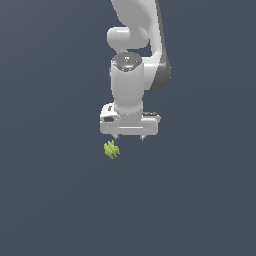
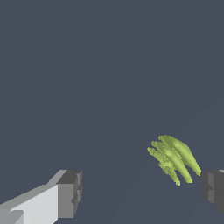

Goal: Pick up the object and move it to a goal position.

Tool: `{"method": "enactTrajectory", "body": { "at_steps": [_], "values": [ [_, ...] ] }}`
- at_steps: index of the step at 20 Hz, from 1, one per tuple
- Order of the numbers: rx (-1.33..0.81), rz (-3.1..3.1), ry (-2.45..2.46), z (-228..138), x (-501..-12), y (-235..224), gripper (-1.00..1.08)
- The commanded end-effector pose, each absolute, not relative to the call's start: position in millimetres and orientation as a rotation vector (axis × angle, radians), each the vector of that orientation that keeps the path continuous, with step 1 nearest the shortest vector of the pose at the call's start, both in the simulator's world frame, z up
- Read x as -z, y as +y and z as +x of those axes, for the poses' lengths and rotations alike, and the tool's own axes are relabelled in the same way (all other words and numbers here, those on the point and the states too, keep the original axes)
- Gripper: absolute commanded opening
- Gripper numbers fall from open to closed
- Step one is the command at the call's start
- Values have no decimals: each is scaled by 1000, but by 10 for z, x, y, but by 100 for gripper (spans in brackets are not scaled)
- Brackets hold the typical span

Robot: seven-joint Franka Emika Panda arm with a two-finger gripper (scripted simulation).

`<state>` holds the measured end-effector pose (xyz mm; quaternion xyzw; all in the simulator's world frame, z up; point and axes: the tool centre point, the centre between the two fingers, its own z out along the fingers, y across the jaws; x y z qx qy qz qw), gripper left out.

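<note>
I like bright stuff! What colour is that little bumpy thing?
Lime green object, clearest in the wrist view.

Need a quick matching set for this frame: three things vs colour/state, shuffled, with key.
Column 1:
1. object
2. tool
3. fingertips

Column 2:
A. dark grey pads
B. lime green, ridged, lying free near one fingertip
C. white body, open, nothing held

Pairs: 1-B, 2-C, 3-A
</note>
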<state>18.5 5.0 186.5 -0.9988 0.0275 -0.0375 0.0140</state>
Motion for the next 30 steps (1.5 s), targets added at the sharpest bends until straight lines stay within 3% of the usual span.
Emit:
{"method": "enactTrajectory", "body": {
  "at_steps": [1, 12, 30],
  "values": [
    [117, -3110, 86, 185, -1865, 50, 100],
    [191, -3095, 125, 296, -2077, -67, 100],
    [138, -3122, -180, 205, -1741, -312, 100]
  ]
}}
